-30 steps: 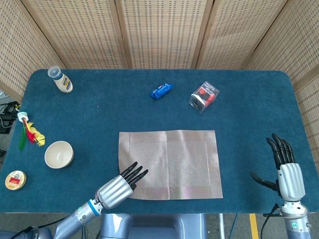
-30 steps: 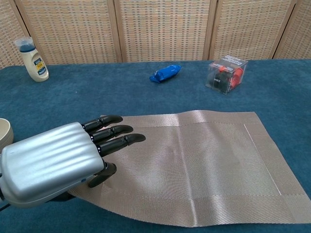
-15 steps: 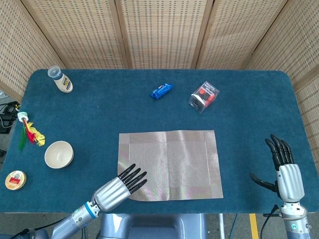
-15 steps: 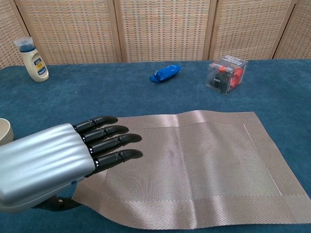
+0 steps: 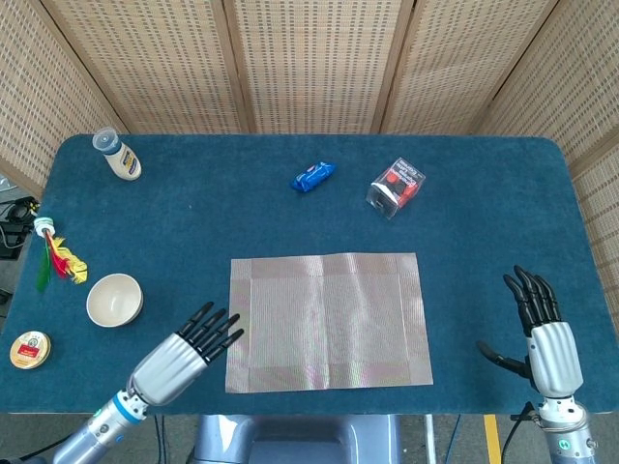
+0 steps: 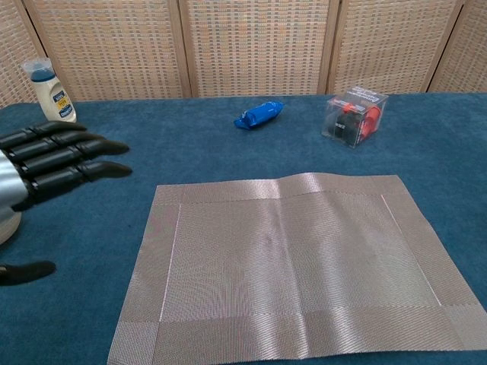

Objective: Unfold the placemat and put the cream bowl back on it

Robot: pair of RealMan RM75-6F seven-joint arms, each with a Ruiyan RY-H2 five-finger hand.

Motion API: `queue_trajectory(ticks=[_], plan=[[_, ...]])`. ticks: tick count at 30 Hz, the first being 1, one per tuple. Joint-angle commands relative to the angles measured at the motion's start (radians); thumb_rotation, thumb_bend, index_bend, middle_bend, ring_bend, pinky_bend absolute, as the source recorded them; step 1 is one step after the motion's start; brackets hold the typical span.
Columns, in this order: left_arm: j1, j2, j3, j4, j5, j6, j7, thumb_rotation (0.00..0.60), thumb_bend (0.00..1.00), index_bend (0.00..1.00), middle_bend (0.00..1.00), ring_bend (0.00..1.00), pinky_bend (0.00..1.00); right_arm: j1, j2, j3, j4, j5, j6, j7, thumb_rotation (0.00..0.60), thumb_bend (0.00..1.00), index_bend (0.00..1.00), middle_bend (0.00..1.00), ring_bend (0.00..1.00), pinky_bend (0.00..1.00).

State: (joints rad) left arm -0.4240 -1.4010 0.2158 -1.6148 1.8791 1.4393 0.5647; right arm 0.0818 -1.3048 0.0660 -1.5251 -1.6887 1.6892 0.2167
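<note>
Mat (image 5: 327, 321) lies spread flat near the front edge of the table (image 5: 484, 203), w/ only a soft ridge down the middle, so I judge the unfold part done. Nothing sits on it.

My left hand (image 5: 181, 352) hovers just off the mat's left edge, fingers straight and apart, holding nothing. It's over bare cloth btwn mat and bowl (image 5: 114, 300), which suits me: the bowl is the next thing to fetch and it's on that side. In the chest view the same hand fills the left margin, fingers pointing toward the mat, empty.

Bowl stands upright, well left of the mat, near the front-left corner. A feather toy (image 5: 58, 257) lies just beyond it and a small tin (image 5: 30, 349) just in front-left, so I'd want to come at the rim from the mat side to avoid knocking either.

Right hand (image 5: 543, 333) is parked at the table's right front, fingers up and spread, also empty; clear of the mat, out of the way.

Bottle (image 5: 117, 155), blue packet (image 5: 312, 176) and clear box (image 5: 396, 188) sit along the far half, well apart from the work.
</note>
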Motion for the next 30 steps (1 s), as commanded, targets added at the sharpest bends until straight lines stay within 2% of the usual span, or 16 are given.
queue_trajectory(ticks=[1, 6, 14, 20, 30], plan=[[0.045, 0.049, -0.026, 0.021, -0.046, 0.062, -0.08, 0.6, 0.2, 0.11, 0.0, 0.0, 0.0, 0.0, -0.002, -0.005, -0.003, -0.008, 0.002, -0.007, 0.6, 0.2, 0.06, 0.0, 0.0, 0.0], [0.099, 0.089, -0.059, 0.079, -0.127, 0.117, -0.171, 0.6, 0.2, 0.19, 0.0, 0.0, 0.0, -0.002, -0.005, -0.016, -0.009, -0.026, 0.005, -0.019, 0.6, 0.2, 0.06, 0.0, 0.0, 0.0], [0.172, 0.097, -0.084, 0.222, -0.234, 0.127, -0.287, 0.6, 0.21, 0.28, 0.0, 0.0, 0.0, -0.002, -0.008, -0.028, -0.016, -0.045, 0.005, -0.033, 0.6, 0.2, 0.06, 0.0, 0.0, 0.0], [0.222, 0.061, -0.094, 0.349, -0.296, 0.1, -0.39, 0.6, 0.21, 0.33, 0.0, 0.0, 0.0, -0.002, -0.008, -0.034, -0.02, -0.053, 0.004, -0.038, 0.6, 0.2, 0.06, 0.0, 0.0, 0.0], [0.26, -0.02, -0.103, 0.528, -0.338, 0.034, -0.47, 0.6, 0.21, 0.37, 0.0, 0.0, 0.0, -0.002, -0.008, -0.042, -0.023, -0.064, 0.004, -0.04, 0.6, 0.2, 0.06, 0.0, 0.0, 0.0]])
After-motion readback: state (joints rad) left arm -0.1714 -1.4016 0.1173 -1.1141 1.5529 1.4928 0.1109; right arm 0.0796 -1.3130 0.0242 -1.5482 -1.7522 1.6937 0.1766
